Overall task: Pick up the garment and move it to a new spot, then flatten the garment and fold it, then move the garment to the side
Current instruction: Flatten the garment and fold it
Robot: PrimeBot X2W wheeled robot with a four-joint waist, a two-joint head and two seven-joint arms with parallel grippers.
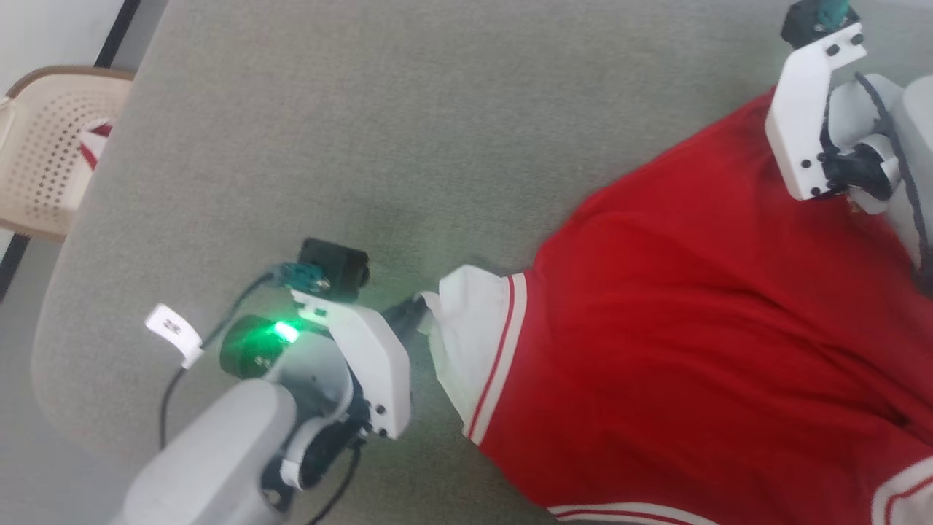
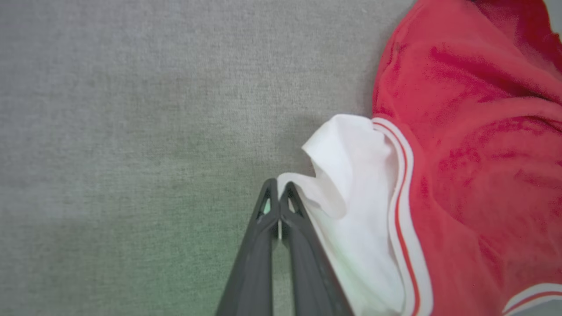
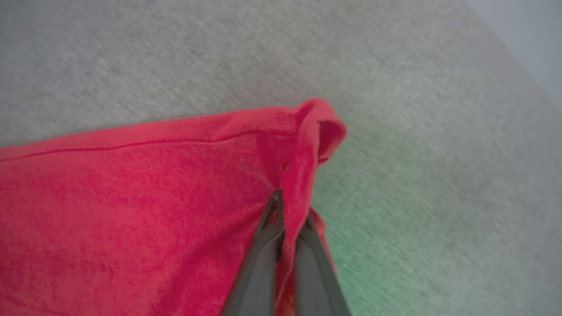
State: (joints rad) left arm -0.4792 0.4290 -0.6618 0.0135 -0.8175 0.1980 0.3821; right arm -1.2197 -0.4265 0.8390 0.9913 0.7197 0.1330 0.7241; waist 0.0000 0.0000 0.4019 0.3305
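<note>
The head view looks steeply down on the grey surface (image 1: 364,109), with the shirt (image 1: 692,328) at lower right. The left wrist view looks along the left fingers (image 2: 254,263), close over the sleeve (image 2: 351,184). The right wrist view looks along the right fingers (image 3: 259,272), close over a hem (image 3: 175,136). All three share shirt and surface.

Grey felt-like worktop (image 1: 364,131), near left corner rounded. Just off its left edge, toward the far corner: a beige perforated basket (image 1: 44,168) with a small red-and-white cloth (image 1: 95,142) inside. Pale floor (image 1: 25,437) below. A black strip (image 1: 116,33) runs behind the basket.
</note>
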